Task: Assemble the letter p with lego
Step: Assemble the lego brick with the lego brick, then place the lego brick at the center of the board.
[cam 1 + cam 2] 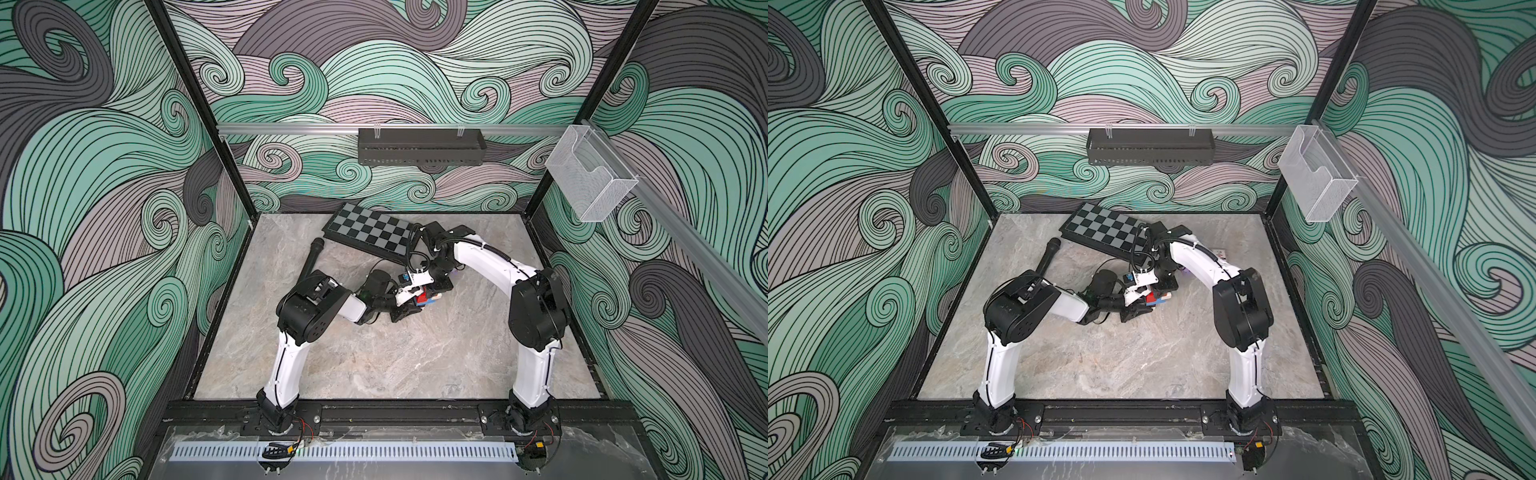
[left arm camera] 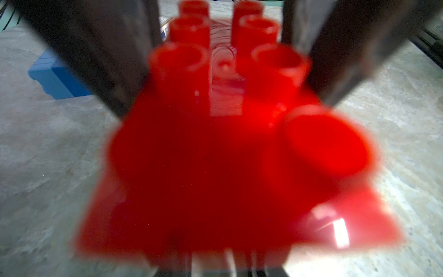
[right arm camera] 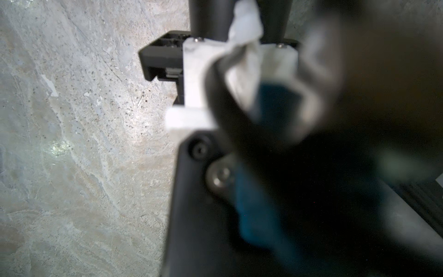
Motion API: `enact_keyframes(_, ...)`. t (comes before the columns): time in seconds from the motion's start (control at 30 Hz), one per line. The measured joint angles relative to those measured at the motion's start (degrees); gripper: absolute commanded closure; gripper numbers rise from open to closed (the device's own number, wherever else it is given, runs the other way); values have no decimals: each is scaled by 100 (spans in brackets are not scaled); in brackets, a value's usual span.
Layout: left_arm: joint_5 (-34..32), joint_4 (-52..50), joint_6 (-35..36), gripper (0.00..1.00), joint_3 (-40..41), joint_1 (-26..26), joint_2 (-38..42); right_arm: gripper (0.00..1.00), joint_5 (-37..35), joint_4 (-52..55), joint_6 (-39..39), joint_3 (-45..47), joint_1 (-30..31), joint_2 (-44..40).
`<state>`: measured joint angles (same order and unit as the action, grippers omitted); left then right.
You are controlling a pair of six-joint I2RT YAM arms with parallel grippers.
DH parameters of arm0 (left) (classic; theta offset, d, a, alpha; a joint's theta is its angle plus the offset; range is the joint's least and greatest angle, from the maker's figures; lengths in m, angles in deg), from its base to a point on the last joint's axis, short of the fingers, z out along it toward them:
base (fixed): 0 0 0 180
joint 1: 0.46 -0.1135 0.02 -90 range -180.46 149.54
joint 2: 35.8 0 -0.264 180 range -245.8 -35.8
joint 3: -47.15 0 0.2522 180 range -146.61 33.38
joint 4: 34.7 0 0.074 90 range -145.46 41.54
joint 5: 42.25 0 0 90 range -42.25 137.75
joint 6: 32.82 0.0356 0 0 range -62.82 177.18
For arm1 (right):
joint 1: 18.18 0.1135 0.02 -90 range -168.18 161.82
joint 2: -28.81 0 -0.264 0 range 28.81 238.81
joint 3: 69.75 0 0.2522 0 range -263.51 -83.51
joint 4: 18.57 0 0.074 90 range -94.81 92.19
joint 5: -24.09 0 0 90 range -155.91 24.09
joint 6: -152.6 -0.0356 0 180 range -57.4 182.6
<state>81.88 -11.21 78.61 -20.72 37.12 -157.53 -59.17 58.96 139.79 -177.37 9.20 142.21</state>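
Two arms meet over the middle of the marble-patterned table (image 1: 374, 353), and the lego sits right where they cross. We see the left gripper (image 2: 225, 100) clamped on a red brick (image 2: 215, 156). Its dark, matte fingers (image 2: 100, 48) press the brick's two long sides. The glossy top, with two rows of round hollow studs, fills the left wrist view (the near end is pure blur, with a white glare patch at one corner). Just beside one finger a blue brick (image 2: 60, 81) lies on the table, smooth-sided and partly cut off by that finger.

In both top views the red brick shows only as a small bright block under the crossed wrists, with blue at its edge and a cream brick (image 1: 434, 298) touching it. We cannot tell whether these are pressed together or merely side by side.

The right gripper (image 1: 436, 289) points down just beside them, its fingers a little apart. There is most likely something between them, but we cannot make out what. Its wrist view is mostly dark smears, a white plastic bracket and blue blurs too soft to name.

Behind the arms lie a chequered board (image 1: 370, 230), flat and partly covered by the right arm, and a black tube (image 1: 309, 259).
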Motion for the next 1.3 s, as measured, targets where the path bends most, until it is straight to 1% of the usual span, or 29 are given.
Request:
enact_keyframes(0.23,0,-20,2,91,-15,0,-4,100,-17,122,2,-111,7,125)
enact_keyframes(0.33,0,-20,4,93,-15,0,-4,100,-20,131,0,-118,7,133)
enact_keyframes(0.37,0,-22,4,93,-15,0,-4,98,-20,133,0,-118,7,133)
enact_keyframes(0.43,0,-22,7,96,-17,0,-4,91,-20,133,0,-118,7,133)
enact_keyframes(0.57,2,-22,7,98,-17,0,-4,65,-20,160,-26,-155,9,140)
enact_keyframes(0.63,4,-22,15,99,-17,0,-4,58,-2,175,-42,-195,4,131)
enact_keyframes(0.7,22,-15,22,100,-17,-7,-11,52,177,120,-87,-186,-37,166)
enact_keyframes(0.77,22,-7,22,100,-22,-9,-20,44,315,76,-107,-173,-98,179)
enact_keyframes(0.9,-17,-11,39,100,-76,7,-46,36,431,4,-173,-98,-188,129)
enact_keyframes(1.03,-46,-17,35,100,-90,7,-50,32,413,-13,-275,59,-387,-79)
enact_keyframes(1.07,-46,-15,33,100,-90,7,-50,8,387,-11,-323,98,-446,-155)
enact_keyframes(1.1,-46,-15,33,100,-90,7,-50,2,396,-9,-402,142,-514,-238)
enact_keyframes(1.2,-61,-13,17,100,-83,9,-39,1,446,-70,-605,378,-807,-704)
enact_keyframes(1.3,-120,-28,-48,100,-33,9,46,1,584,-417,-990,835,-1086,-1576)
